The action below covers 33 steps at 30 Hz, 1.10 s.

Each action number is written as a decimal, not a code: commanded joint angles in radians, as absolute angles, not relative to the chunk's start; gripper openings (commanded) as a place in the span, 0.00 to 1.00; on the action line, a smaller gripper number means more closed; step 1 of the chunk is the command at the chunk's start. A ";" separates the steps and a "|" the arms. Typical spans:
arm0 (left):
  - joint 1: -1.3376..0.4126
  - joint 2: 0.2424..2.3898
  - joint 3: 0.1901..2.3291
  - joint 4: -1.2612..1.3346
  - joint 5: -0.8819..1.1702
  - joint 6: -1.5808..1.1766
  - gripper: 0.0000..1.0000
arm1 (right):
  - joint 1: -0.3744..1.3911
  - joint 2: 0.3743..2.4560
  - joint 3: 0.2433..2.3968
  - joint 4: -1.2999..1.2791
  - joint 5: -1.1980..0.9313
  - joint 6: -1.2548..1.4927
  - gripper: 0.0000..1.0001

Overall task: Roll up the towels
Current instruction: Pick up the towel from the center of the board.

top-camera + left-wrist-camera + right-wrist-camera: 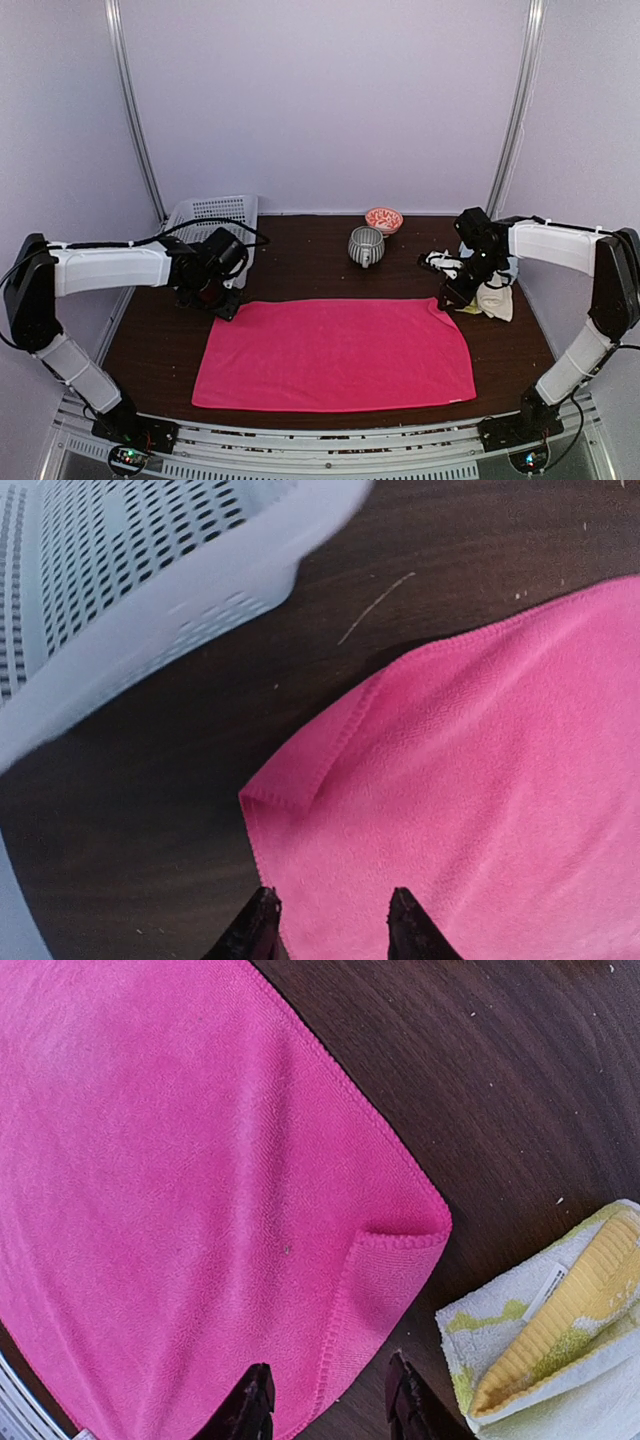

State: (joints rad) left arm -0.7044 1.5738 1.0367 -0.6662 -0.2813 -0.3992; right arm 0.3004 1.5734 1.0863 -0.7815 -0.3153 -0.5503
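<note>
Two curled corners could spoil the roll

The pink towel (335, 352) lies flat on the desk (300, 265), both far corners doubled over. My left fingers (258, 930) and right fingers (252, 1405) stand part open over them, holding nothing. Pinching only a flap would start the roll crooked. Whether I touch cloth, I cannot tell

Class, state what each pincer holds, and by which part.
Nothing appears held: left pincer and right pincer stand open above the pink towel's far corners, which lie on the table.
</note>
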 commanded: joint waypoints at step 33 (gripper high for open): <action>-0.391 1.513 0.582 0.092 0.176 -1.111 0.24 | 0.293 1.554 1.081 -0.742 -0.323 -0.507 0.38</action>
